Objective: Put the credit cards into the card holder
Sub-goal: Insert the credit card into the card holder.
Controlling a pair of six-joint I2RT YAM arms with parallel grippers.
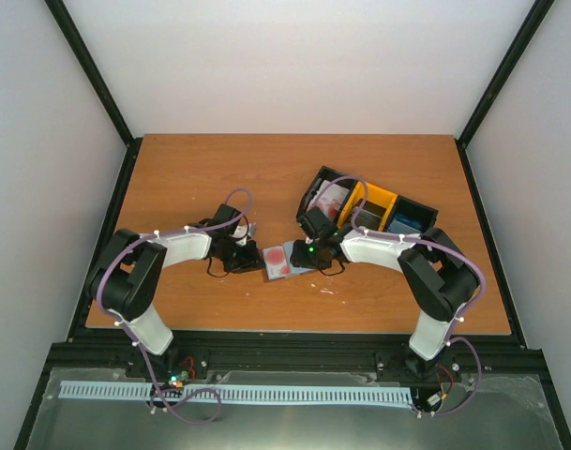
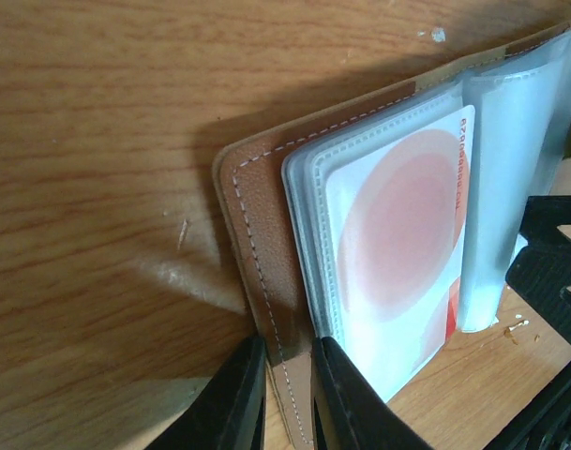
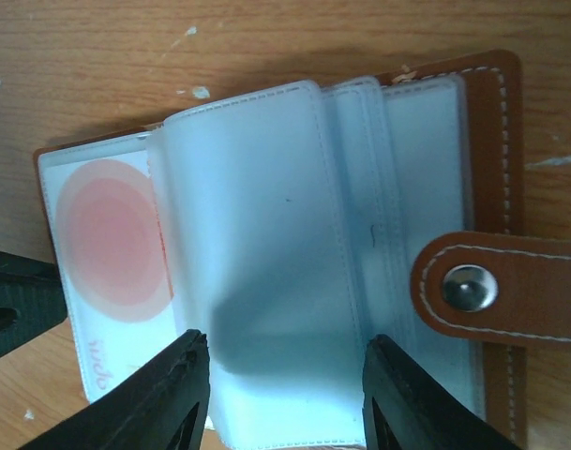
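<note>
The brown leather card holder (image 1: 278,262) lies open on the table between my two grippers. My left gripper (image 2: 287,394) is shut on the left leather edge of the card holder (image 2: 257,197). A white card with a red circle (image 2: 407,244) sits in a clear sleeve on the left page. My right gripper (image 3: 285,375) is part shut, its jaws at the pale blue-grey sleeves (image 3: 257,216). The card (image 3: 107,244) and the snap tab (image 3: 496,286) show there too. More cards lie in the bins: white-red (image 1: 330,199), dark grey (image 1: 374,217), blue (image 1: 404,223).
A row of black and yellow bins (image 1: 383,196) stands behind my right arm, right of centre. The table's front edge (image 1: 294,331) lies close below the card holder. My left gripper's black body (image 3: 13,309) shows at the left of the right wrist view.
</note>
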